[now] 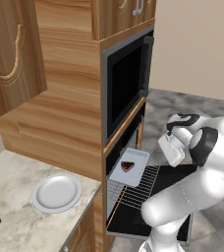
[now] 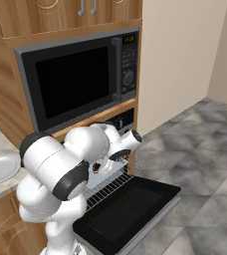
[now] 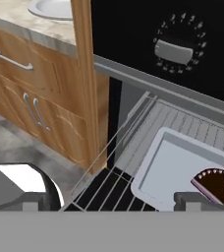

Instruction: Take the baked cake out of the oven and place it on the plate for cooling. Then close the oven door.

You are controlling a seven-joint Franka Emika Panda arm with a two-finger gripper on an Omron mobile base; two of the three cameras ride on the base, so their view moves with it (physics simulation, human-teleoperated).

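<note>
Wood-panelled kitchen wall with grey stone floor beyond. Hovered the robot's dark two-finger gripper just above the pulled-out rack, tips spread wide apart and clamped on nothing. Looked set wide so as to straddle the slice rather than the tray, judging by one tip standing just beside the small dark chocolate-brown wedge of baked cake with its thin pink layer.

Found that cake lying on the flat grey rectangular tray, near its middle, untouched. Rested the tray in turn on the silver wire rack, drawn well out of the black built-in oven's cavity, most likely to bring the slice within reach without going into the opening. Lay dropped flat below the rack the black glass oven door, fully open and left so for now, since closing belongs to the last step.

Noted above the cavity the oven's control strip with a grey round knob, and higher up the larger black glass-fronted unit.

Waited off to the left, on the pale speckled stone countertop, the round pale grey-white plate, bare, well apart from the cake.
</note>
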